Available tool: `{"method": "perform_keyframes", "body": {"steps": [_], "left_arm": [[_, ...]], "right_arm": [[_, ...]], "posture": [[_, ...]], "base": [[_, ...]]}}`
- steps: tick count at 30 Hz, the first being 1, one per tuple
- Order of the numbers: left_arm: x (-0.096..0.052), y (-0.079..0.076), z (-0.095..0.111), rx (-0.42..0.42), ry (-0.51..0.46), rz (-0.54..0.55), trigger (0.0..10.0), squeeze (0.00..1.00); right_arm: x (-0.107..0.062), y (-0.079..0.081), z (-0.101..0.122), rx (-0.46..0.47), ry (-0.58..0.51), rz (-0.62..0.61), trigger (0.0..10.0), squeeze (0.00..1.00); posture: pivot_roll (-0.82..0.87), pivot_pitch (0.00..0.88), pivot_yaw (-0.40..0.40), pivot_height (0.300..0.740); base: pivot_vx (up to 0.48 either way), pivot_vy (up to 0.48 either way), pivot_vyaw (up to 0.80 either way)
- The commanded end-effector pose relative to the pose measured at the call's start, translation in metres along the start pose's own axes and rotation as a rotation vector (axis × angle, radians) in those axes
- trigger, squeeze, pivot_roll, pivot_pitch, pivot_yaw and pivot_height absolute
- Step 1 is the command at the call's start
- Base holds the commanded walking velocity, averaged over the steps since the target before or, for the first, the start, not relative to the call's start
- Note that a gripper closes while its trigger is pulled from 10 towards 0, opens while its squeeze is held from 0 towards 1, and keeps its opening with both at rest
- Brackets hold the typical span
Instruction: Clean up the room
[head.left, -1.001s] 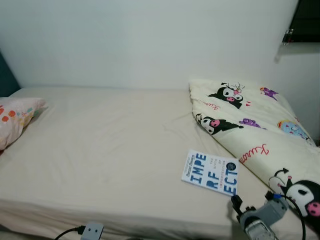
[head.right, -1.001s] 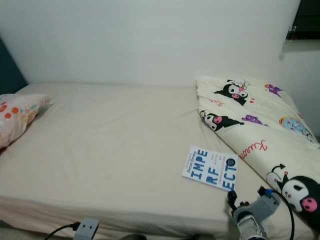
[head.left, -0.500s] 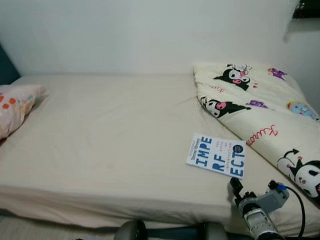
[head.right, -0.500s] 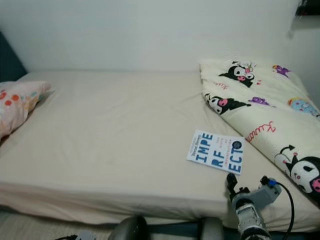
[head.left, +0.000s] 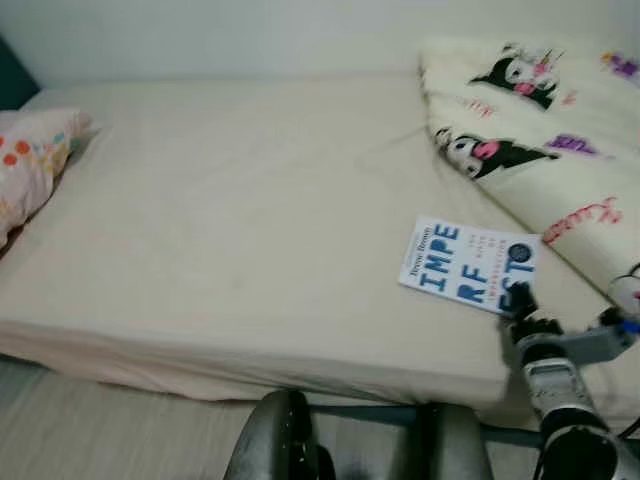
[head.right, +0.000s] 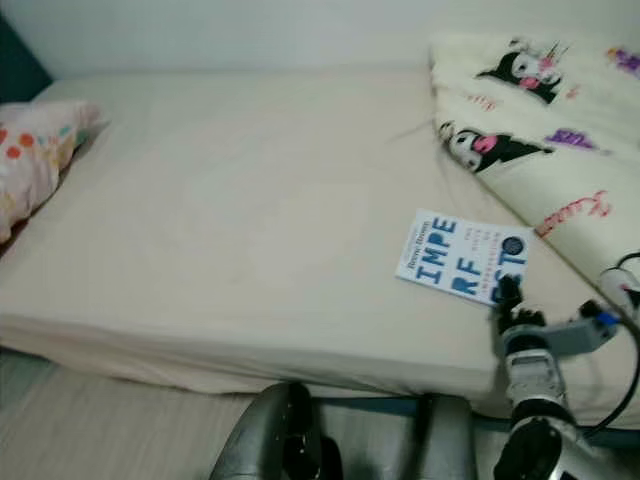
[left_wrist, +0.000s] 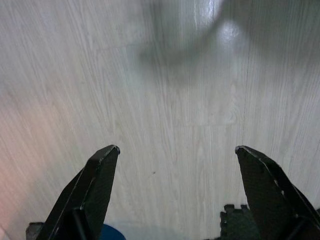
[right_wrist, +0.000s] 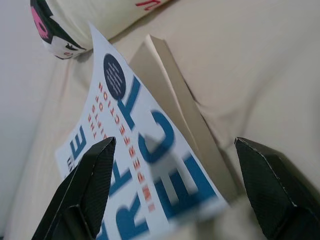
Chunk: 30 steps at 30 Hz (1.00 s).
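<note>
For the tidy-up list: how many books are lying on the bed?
1: a white paperback book with blue letters lies on the beige bed sheet, beside the cartoon-print quilt. Others may be hidden under that quilt.

Silver right arm (head.left: 556, 385), black cable, blue connector, black-fingered right pincer (right_wrist: 175, 190).

one book (head.left: 468, 266), one pillow (head.left: 30, 165), one blanket (head.left: 560, 150), one bed (head.left: 230, 230)

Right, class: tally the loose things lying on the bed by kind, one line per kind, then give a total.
Books: 1, white with blue letters
Pillows: 1, with coloured spots
Blankets: 1, with cartoon prints
Total: 3
</note>
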<state>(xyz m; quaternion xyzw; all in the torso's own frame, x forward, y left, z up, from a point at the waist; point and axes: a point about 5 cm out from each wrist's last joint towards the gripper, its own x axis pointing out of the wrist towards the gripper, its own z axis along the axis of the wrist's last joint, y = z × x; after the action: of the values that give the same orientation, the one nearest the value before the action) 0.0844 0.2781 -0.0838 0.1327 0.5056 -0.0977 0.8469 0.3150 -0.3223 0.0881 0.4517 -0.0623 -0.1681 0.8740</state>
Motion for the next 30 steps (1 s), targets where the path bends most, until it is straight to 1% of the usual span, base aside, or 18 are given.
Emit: {"method": "perform_keyframes", "body": {"steps": [1,3,4,6,8,10,11,12,14,15,17,19,22,23,26,28,29,30], "left_arm": [[-0.007,0.005,-0.01,0.009,0.013,-0.003,10.0,0.0],[-0.008,0.006,-0.009,0.011,0.006,-0.003,10.0,0.0],[-0.012,0.011,-0.007,0.014,-0.016,0.003,10.0,0.0],[-0.014,0.013,-0.003,0.023,-0.04,0.002,10.0,0.0],[-0.014,0.013,0.0,0.025,-0.053,0.0,10.0,0.0],[-0.014,0.013,0.0,0.025,-0.053,0.0,10.0,0.0],[-0.013,0.011,0.007,0.028,-0.08,-0.007,10.0,0.0],[-0.012,0.01,0.01,0.028,-0.089,-0.01,10.0,0.0],[-0.012,0.01,0.012,0.028,-0.094,-0.011,10.0,0.0],[-0.012,0.01,0.012,0.028,-0.094,-0.011,10.0,0.0],[-0.009,0.007,0.014,0.027,-0.095,-0.014,10.0,0.0],[-0.008,0.007,0.014,0.03,-0.092,-0.016,10.0,0.0],[-0.007,0.006,0.014,0.031,-0.085,-0.016,10.0,0.0],[-0.004,0.009,0.014,0.025,-0.063,0.001,10.0,0.0],[-0.003,0.01,0.015,0.021,-0.057,0.008,10.0,0.0],[-0.001,0.01,0.017,0.016,-0.052,0.015,10.0,0.0],[0.001,0.011,0.021,0.001,-0.055,0.026,10.0,0.0],[0.001,0.011,0.021,0.001,-0.055,0.026,10.0,0.0]], "right_arm": [[-0.005,-0.008,-0.007,0.03,0.018,-0.03,10.0,0.0],[-0.003,-0.006,-0.003,0.031,0.011,-0.024,10.0,0.0],[0.002,0.001,0.004,0.031,0.002,0.004,10.0,0.0],[0.005,0.007,0.002,0.026,0.027,0.029,10.0,0.0],[0.006,0.01,-0.003,0.007,0.068,0.027,10.0,0.0],[0.006,0.01,-0.003,0.007,0.068,0.027,10.0,0.0],[0.004,0.012,-0.023,-0.04,0.208,0.028,0.0,0.0],[0.003,0.013,-0.03,-0.036,0.256,0.046,0.0,0.0],[0.002,0.014,-0.034,-0.026,0.282,0.071,0.0,0.0],[0.002,0.014,-0.034,-0.026,0.282,0.071,0.0,0.0],[0.001,0.017,-0.03,0.039,0.272,0.159,0.0,0.0],[-0.001,0.017,-0.028,0.06,0.271,0.201,0.0,0.0],[-0.003,0.016,-0.028,0.073,0.281,0.226,0.0,0.0],[-0.007,0.013,-0.03,0.072,0.314,0.281,0.0,0.0],[-0.008,0.013,-0.03,0.076,0.32,0.297,0.0,0.0],[-0.009,0.016,-0.029,0.097,0.315,0.341,0.0,0.0],[-0.009,0.022,-0.03,0.136,0.311,0.411,0.0,0.0],[-0.009,0.022,-0.03,0.136,0.311,0.411,0.0,0.0]], "posture": [[0.32,0.445,0.189,0.596],[0.33,0.451,0.191,0.596],[0.35,0.48,0.205,0.596],[0.35,0.486,0.207,0.596],[0.35,0.491,0.208,0.596],[0.35,0.491,0.208,0.596],[0.34,0.484,0.2,0.596],[0.34,0.48,0.198,0.596],[0.34,0.478,0.198,0.596],[0.34,0.478,0.198,0.596],[0.33,0.46,0.197,0.596],[0.32,0.442,0.194,0.596],[0.31,0.425,0.186,0.596],[0.29,0.392,0.172,0.596],[0.28,0.387,0.169,0.596],[0.27,0.37,0.162,0.596],[0.26,0.345,0.151,0.596],[0.26,0.345,0.151,0.596]], "base": [[0.0,0.0,0.0],[0.0,0.0,0.0],[0.0,0.0,0.0],[0.0,0.0,0.0],[0.0,0.0,0.0],[0.0,0.0,0.0],[0.0,0.0,0.0],[0.0,0.0,0.0],[0.0,0.0,0.0],[0.0,0.0,0.0],[0.0,0.0,0.0],[0.0,0.0,0.0],[0.0,0.0,0.0],[0.0,0.0,0.0],[0.0,0.0,0.0],[0.0,0.0,0.0],[0.0,0.0,0.0],[0.0,0.0,0.0]]}}
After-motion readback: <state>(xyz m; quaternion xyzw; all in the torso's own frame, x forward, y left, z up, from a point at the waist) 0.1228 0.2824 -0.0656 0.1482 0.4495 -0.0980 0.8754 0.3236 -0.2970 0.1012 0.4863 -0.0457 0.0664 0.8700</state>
